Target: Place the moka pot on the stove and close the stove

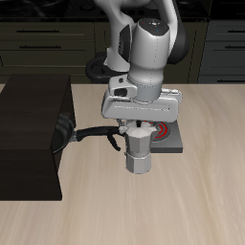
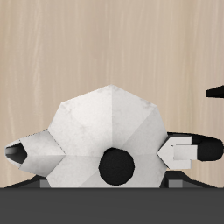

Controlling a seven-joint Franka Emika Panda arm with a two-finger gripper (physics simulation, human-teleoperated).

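The silver faceted moka pot (image 1: 140, 155) stands upright just in front of the stove (image 1: 176, 144), nearer the table's front edge. My gripper (image 1: 141, 131) comes down over the pot's top and is shut on it. In the wrist view the pot (image 2: 105, 118) fills the middle with its black lid knob (image 2: 116, 166). A white fingertip (image 2: 179, 151) presses on one side of the pot and the other fingertip (image 2: 24, 154) on the opposite side. The stove's red coil (image 1: 166, 129) shows partly behind the gripper. I cannot tell whether the pot's base touches the table.
A large black box (image 1: 29, 134) fills the table's side beside the pot. A black frying pan (image 1: 63, 134) sits at the box's edge, and its long handle (image 1: 98, 133) points toward the moka pot. Dark cabinets run along the back.
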